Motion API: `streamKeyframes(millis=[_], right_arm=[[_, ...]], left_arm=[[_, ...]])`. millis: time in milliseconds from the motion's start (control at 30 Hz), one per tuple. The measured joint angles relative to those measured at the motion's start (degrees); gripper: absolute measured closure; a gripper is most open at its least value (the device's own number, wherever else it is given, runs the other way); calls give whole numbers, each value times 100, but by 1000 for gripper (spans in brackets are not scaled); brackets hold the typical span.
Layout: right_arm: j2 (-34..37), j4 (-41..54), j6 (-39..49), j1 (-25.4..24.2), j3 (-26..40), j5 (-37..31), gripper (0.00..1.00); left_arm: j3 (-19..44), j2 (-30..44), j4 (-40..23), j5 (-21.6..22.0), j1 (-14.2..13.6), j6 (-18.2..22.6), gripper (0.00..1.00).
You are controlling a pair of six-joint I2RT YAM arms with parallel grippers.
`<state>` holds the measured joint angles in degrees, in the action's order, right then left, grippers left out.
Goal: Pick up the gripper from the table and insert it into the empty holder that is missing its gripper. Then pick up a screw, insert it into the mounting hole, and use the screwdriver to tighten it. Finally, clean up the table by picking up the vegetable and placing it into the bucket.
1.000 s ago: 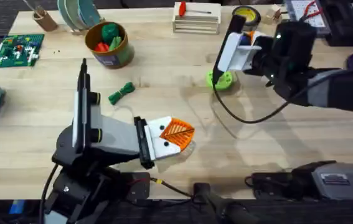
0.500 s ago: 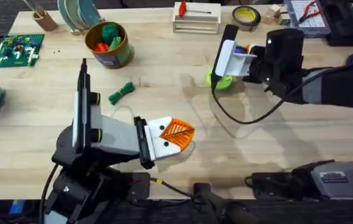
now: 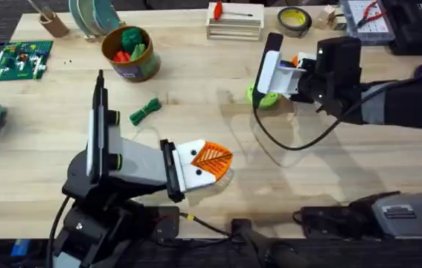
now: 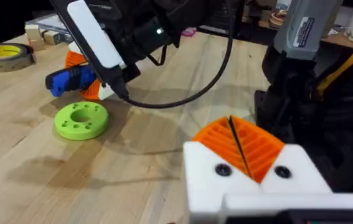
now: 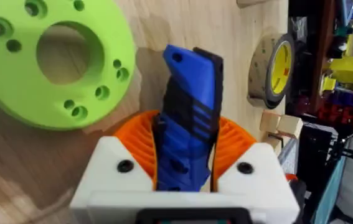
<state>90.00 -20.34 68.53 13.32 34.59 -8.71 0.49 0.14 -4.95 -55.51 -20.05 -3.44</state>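
1. Gripping the screwdriver [image 5: 187,118] between its orange pads, the right gripper [image 3: 289,63] hangs just beside the green ring-shaped disc [image 3: 264,95], the blue body lying level.
2. The left gripper [image 3: 214,158] sits well apart from the disc, nearer the arm bases, its orange tips pressed together on nothing.
3. The vegetable [image 3: 145,111] lies between the disc and the bucket [image 3: 127,53].

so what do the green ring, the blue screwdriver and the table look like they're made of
Green ring: probably matte plastic, uniform bright colour with neat moulded or printed holes. Screwdriver, clamped in the right end effector: smooth blue plastic body with dark ribbed grip. Table: pale wood, visible grain, low sheen.
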Motion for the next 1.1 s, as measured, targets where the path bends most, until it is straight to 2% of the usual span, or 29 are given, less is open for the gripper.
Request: streamKeyframes(millis=[67,167,200,233,267,600,700,833,933,1067,1100], right_arm=[[0,17,-33,0,0,4,550],[-4,0,-56,0,11,14,372],[-6,-13,-79,0,22,13,277],[-21,-32,-55,-2,45,-9,133],[-50,4,-63,-5,78,-4,104],[-135,210,-168,100,101,-24,86],[-285,293,-494,261,98,-20,86],[-721,304,-1426,429,98,-70,86],[-1207,457,-2292,536,98,-114,86],[-1935,1035,-3436,800,98,-116,86],[-2089,1231,-3640,884,98,-118,86]], left_arm=[[0,0,0,0,0,0,997],[0,1,0,0,0,0,997],[0,0,0,0,0,0,997],[0,0,0,0,0,0,997],[0,0,0,0,0,0,997],[0,0,0,0,0,0,997],[0,1,0,-1,0,0,997],[0,0,0,0,-1,1,990],[0,2,1,-1,0,8,762],[0,1,0,0,0,13,144],[0,2,0,0,0,-1,41]])
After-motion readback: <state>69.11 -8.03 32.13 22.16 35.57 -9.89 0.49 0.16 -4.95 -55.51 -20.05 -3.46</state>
